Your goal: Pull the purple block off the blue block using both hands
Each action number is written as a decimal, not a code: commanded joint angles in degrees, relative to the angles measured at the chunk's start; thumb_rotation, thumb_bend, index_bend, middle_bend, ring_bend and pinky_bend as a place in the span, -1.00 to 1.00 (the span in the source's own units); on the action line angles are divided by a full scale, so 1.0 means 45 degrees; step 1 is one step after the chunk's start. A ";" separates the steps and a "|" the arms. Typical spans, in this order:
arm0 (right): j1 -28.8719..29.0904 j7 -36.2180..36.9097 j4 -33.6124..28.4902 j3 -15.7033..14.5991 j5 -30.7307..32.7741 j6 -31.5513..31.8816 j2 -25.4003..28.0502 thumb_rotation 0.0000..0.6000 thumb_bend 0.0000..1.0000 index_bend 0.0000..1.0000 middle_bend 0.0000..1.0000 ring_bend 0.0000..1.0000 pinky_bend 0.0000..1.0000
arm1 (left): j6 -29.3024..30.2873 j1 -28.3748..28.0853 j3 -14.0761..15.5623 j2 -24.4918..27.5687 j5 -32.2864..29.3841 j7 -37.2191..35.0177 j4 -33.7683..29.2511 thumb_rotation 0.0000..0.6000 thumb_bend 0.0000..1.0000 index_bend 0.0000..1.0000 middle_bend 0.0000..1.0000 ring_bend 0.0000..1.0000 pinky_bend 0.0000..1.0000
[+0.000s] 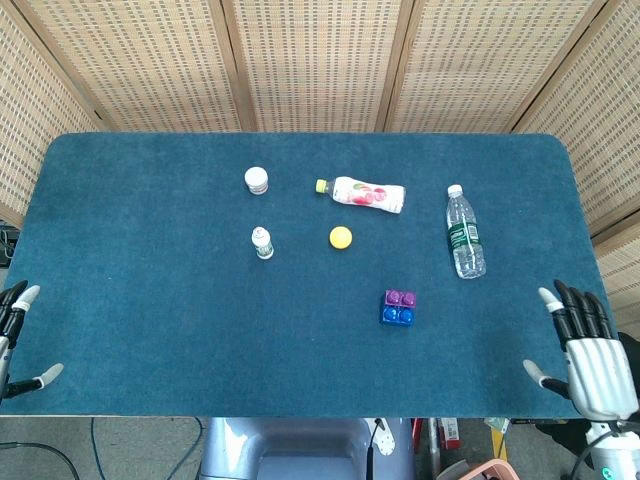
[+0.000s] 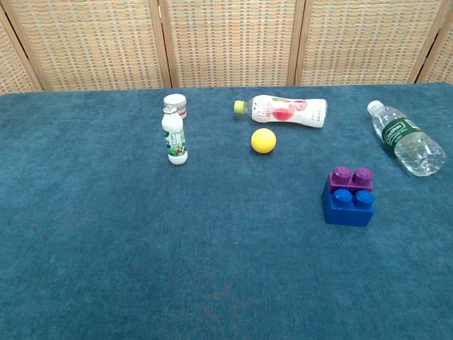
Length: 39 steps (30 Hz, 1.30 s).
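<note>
Mostly the blue table (image 1: pixel 150 320) shows. At its right edge the right hand (image 1: pixel 590 355) is spread wide, holding nothing. Half cut off at the left edge, the left hand (image 1: pixel 15 340) looks spread and empty too. Between them, right of middle, the purple block (image 2: pixel 350 177) sits on the blue block (image 2: pixel 348 207).

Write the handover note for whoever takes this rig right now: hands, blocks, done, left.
Left hand: open, at the table's near left edge, holding nothing.
Right hand: open, fingers spread, at the near right edge, holding nothing.
Purple block sits joined to the blue block, right of centre on the blue table, in front of the lying water bottle. Neither hand is near them.
Done: nothing yet.
Left: bring both hands to the blocks, hold the blue one, pull the purple one off.
</note>
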 commanded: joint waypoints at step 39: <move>0.9824 -0.3180 0.2440 0.1161 1.1083 -0.8995 -0.4054 1.00 -0.49 -0.24 -0.28 -0.64 -1.00 | -0.1383 -0.0827 -0.0551 -0.0780 -0.2009 0.1776 0.0023 1.00 -1.00 -1.00 -1.00 -1.00 -1.00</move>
